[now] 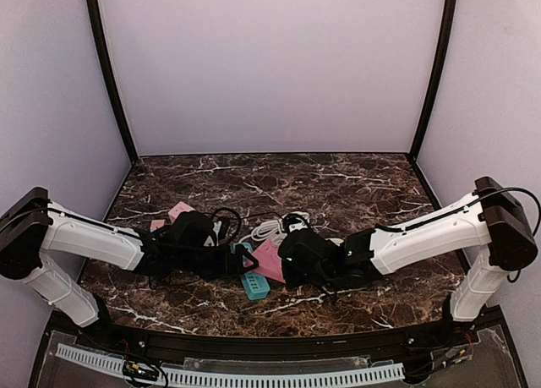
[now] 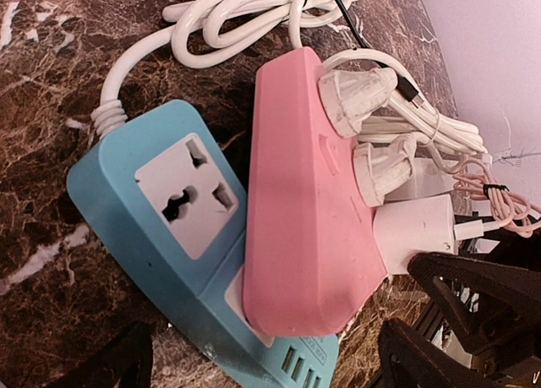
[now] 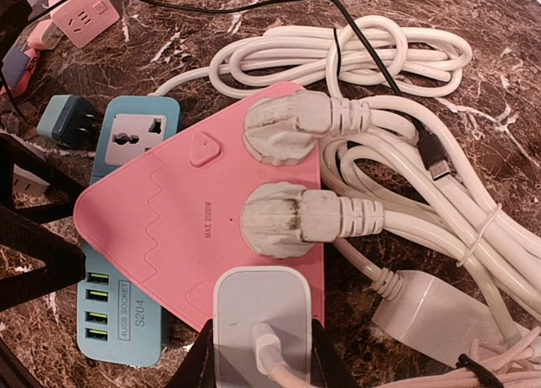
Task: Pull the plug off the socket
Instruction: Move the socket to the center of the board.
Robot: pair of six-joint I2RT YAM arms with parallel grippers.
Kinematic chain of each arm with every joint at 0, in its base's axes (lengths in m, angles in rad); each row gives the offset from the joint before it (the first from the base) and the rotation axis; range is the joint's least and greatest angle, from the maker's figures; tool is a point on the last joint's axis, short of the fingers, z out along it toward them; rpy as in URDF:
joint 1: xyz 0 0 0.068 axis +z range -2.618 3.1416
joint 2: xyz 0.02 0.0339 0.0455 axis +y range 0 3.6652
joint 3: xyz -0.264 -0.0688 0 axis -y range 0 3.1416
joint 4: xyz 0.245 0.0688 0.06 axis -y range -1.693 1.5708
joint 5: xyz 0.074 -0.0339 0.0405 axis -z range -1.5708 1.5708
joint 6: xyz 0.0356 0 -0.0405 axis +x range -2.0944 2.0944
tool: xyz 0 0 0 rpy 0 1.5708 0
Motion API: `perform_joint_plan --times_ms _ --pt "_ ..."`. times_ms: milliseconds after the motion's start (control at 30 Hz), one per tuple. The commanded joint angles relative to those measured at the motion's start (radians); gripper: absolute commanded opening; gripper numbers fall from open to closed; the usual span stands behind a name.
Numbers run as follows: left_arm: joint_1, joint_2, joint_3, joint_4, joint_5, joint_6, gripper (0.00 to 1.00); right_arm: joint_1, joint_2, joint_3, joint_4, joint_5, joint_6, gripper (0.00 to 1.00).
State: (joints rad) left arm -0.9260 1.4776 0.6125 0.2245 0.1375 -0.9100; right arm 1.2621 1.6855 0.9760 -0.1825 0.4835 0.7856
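Right tool (image 3: 260,358) low, clamping white plug (image 3: 258,308); left tool (image 2: 270,354) agape

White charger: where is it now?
Right wrist view, bottom centre: white charger plugged into the pink socket block, lower edge, gripped by the right gripper.

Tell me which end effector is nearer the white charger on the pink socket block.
Right. The right end effector clasps the white charger from both sides; the left end effector hangs open over the blue power strip.

Overhead, wrist close-ups (shared pink socket (image 2: 296,219))
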Motion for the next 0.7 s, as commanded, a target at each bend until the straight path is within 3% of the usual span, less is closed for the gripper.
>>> perform_joint_plan --times_ms 0,667 --pt "-0.006 0.020 -0.016 0.054 -0.008 -0.021 0.93 -0.006 0.016 0.007 0.067 -0.022 -0.026 0.00" --pt "-0.004 0.068 -0.057 0.151 -0.070 -0.061 0.87 0.001 0.018 -0.009 0.082 -0.029 -0.010 0.00"
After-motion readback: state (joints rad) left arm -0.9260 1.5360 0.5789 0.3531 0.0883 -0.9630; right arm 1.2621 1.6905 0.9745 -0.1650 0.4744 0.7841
